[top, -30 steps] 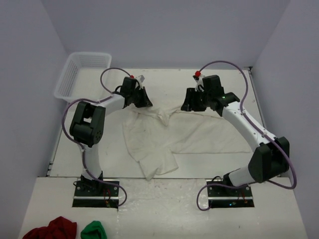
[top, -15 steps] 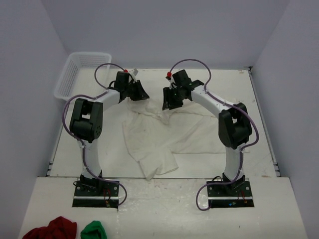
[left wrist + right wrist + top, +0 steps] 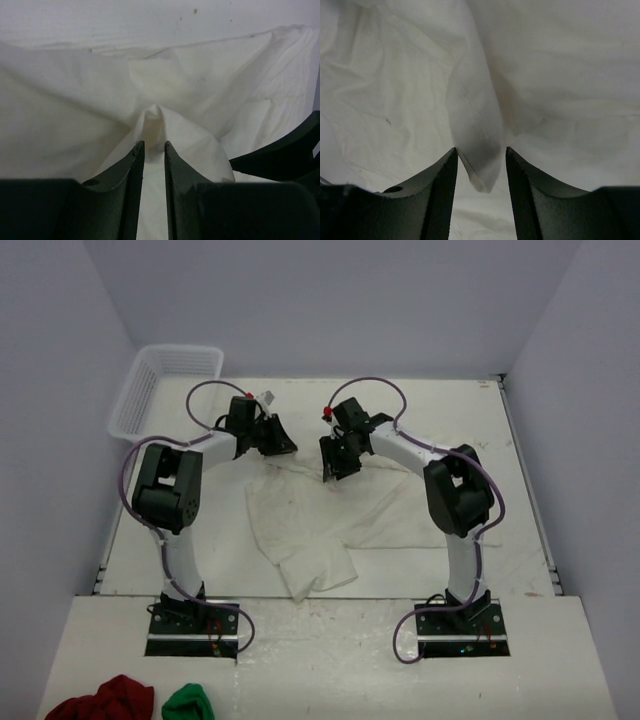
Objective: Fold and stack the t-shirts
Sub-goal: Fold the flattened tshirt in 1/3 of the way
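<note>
So we've got the off-white t-shirt lying crumpled in the middle of the table, and both arms are up at its far edge, close together. The right gripper has a fold of fabric filling the gap between its fingertips, but it's still open around it, so we wouldn't call that a hold on the shirt. The left gripper is trickier: its fingers sit a narrow slit apart with a puckered ridge of cloth right at the tips, and we honestly can't tell if it's pinching or just loose around it. Our take is that this is the spreading-out bit before any real fold. To do it well, we'd want each grip on a single layer at the hem or shoulders, well apart, then drag the shirt flat and taut. Bunched grabs this close together will probably just carry wrinkles into the fold.
</note>
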Available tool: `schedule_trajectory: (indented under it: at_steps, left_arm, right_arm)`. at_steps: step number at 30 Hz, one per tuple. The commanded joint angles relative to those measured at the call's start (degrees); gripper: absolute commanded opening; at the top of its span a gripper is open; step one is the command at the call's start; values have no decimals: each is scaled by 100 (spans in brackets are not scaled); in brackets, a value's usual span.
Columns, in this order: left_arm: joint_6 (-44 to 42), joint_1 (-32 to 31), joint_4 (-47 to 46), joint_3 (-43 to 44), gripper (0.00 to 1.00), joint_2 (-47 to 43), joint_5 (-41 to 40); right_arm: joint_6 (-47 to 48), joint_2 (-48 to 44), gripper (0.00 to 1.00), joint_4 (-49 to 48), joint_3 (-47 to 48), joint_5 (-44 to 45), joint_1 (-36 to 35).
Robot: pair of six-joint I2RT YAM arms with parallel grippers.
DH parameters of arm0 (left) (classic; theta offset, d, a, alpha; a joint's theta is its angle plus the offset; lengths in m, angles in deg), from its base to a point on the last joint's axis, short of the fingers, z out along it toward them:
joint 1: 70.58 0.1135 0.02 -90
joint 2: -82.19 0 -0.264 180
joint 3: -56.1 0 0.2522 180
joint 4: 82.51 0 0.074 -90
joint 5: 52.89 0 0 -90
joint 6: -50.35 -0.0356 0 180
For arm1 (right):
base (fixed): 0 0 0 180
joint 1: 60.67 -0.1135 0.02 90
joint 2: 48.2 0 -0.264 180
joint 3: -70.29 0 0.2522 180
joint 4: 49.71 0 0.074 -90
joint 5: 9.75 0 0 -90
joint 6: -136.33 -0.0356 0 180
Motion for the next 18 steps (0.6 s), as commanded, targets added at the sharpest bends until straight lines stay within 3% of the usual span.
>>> schedule_trajectory:
  at_steps: [1,5,18]
  left_arm:
    - [148,3,-365,-468,24,-789,-161]
    - [166,-59,-444,-960,25,-1133,-180]
    - [104,-68,-479,-874,28,-791,-92]
  right_arm:
    - [97,-275,45,-81,-115,121,-18]
    - [97,-283,46,-90,-141,112,-62]
    - [88,-266,46,-151,-150,42,-62]
